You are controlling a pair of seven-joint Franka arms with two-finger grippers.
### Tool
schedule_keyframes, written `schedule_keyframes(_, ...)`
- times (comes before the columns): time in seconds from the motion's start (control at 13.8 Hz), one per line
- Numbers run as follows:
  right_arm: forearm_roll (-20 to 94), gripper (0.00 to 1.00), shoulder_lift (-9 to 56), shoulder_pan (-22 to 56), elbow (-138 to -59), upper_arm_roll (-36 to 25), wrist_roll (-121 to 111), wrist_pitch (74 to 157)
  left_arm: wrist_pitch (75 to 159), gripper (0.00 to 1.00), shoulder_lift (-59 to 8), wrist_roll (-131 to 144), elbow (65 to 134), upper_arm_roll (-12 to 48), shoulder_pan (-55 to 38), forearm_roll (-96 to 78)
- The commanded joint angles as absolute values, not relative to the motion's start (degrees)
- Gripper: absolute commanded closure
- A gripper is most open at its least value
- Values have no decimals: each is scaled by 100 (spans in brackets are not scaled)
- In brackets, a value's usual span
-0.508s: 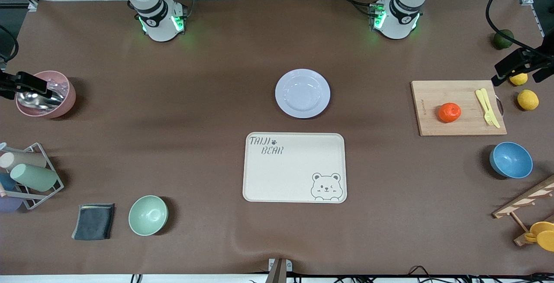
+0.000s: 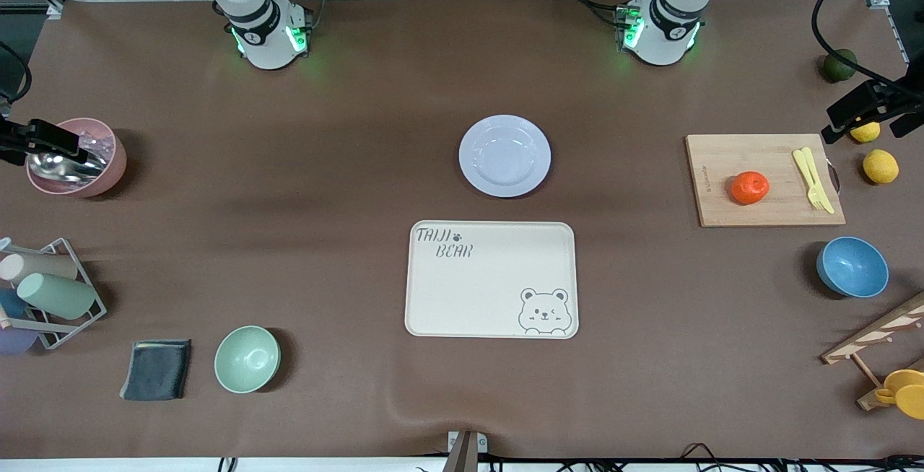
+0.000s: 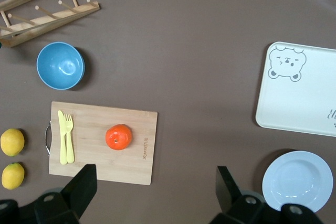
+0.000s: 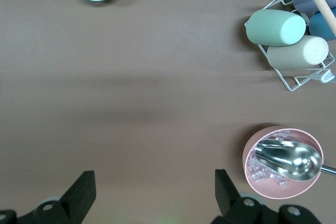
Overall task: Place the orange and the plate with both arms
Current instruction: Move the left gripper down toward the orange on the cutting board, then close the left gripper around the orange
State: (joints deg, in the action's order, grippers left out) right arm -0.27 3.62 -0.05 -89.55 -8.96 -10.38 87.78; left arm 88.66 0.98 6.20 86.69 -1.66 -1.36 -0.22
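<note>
Desk stock at the start of the job — nothing of the task is done yet. Orange [image 2: 749, 188]: resting on the bamboo cutting board [image 2: 722, 201] near the desk edge at the left arm's end, beside a pair of yellow plastic cutlery [image 2: 813, 178] on the same board; untouched. Plate [image 2: 504, 155]: round, pale lavender, empty, flat on the desk at mid-width, just farther from the front camera than the cream bear tray [image 2: 469, 291], which is also bare and looks the likely place for both items, though that is a guess. Left claw [image 3: 153, 195]: released, fingers spread wide, holding nothing, hanging over the desk edge at the left arm's end; its wrist view takes in the orange, the board and the plate. Right claw [image 4: 153, 195]: likewise released and empty, over the desk edge at the right arm's end, above the pink cup with the metal scoop [image 4: 283, 161]. Bystanders: blue bowl [image 2: 852, 267], two lemons [image 2: 880, 166], a dark green fruit [image 2: 839, 66], green bowl [image 2: 247, 359], grey cloth [image 2: 157, 369], cup rack [image 2: 49, 291]. Remaining — every step: each arm must reach its item, grasp, carry and set down, with the orange falling by position to the left arm and the plate within reach of either.
</note>
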Motion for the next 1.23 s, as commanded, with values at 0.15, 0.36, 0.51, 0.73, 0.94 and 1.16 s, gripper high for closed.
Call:
schedule_keyframes(0.15,-9,0,387,26,-8912,-914,-949,8710,9347,0,-53,492,9698,-167,237,87)
schedule_keyframes(0.36,-9,0,387,26,-8921,-914,-949,8719,10631,0,193,501,11228,-141,474,202)
schedule_keyframes(0.51,35,0,387,35,-8921,-914,-949,8719,10836,0,132,606,11775,-123,475,263)
schedule_keyframes(0.73,70,0,387,44,-8930,-914,-949,8719,11598,0,79,598,12583,-114,781,272)
schedule_keyframes(0.94,70,0,395,35,-8930,-914,-949,8719,12530,0,44,519,13392,-123,983,543)
schedule_keyframes(1.16,70,0,396,35,-8938,-914,-949,8710,12945,0,-333,501,13509,-114,1203,756)
